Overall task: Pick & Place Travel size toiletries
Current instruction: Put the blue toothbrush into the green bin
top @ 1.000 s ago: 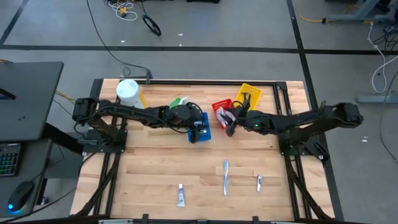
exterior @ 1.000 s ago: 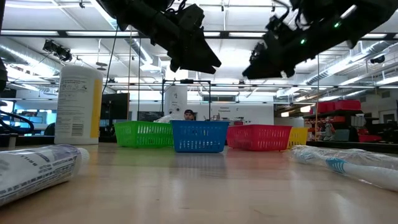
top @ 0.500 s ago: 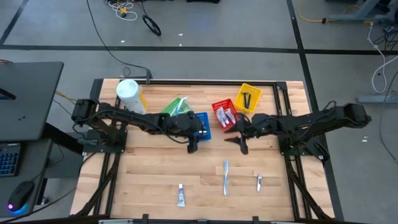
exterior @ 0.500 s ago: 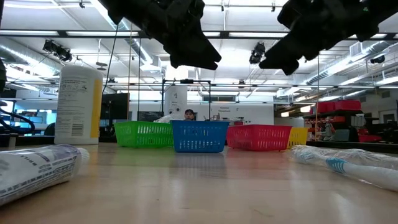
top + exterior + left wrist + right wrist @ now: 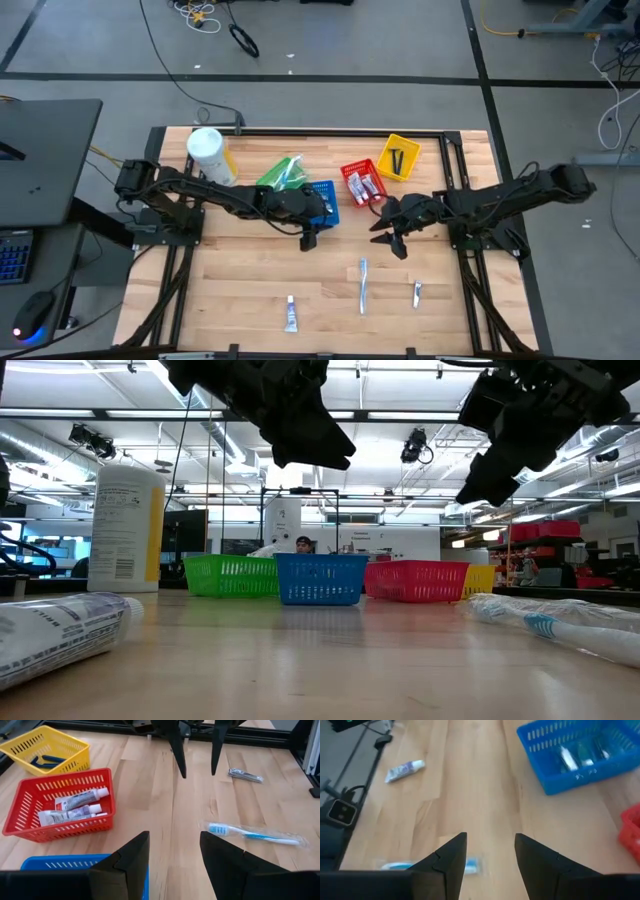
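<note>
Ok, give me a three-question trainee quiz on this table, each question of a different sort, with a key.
1. True or false: the red basket holds tubes.
2. Which loose item lies nearest the right claw? A. tube B. toothbrush C. the small metal item
3. Fill in: the razors lie in the ___ basket.

Key: 1 true; the left wrist view shows them. 2 B. 3 yellow.

Both claws are open and empty; the left claw hangs by the blue basket.
</note>
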Robot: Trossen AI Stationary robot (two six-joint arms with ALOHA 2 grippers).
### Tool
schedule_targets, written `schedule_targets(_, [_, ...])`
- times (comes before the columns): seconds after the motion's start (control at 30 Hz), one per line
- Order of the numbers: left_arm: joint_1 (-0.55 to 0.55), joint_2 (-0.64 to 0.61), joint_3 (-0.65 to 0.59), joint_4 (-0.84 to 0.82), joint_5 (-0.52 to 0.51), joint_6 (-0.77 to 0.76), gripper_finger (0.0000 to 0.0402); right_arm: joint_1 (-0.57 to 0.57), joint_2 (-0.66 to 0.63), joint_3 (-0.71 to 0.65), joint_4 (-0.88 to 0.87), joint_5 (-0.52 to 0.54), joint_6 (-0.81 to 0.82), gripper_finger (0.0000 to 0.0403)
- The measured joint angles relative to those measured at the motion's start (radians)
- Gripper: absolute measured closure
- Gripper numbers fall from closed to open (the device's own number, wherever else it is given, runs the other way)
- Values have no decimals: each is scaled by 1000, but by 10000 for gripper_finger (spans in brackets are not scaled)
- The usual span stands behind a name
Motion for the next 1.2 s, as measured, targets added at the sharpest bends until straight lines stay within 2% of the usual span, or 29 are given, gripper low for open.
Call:
schedule_targets(0.33, [-7,0,0,-70,10,-33,216,86,47,0,-21,100,75,226])
schedule_targets(0.6, [-63,0,0,-117,77,-32,216,109,118,0,-4,101,75,226])
schedule_targets(0.8, [-130,0,0,-120,78,-46,216,108,138,0,47,101,67,226])
schedule_targets(0.97, [-175,0,0,-124,69,-50,216,108,138,0,97,101,-10,226])
schedule_targets(1.07, [-198,0,0,-123,69,-51,216,108,138,0,144,56,-83,226])
schedule_targets(1.2, [-217,0,0,-123,68,-52,216,143,154,0,233,-96,-165,226])
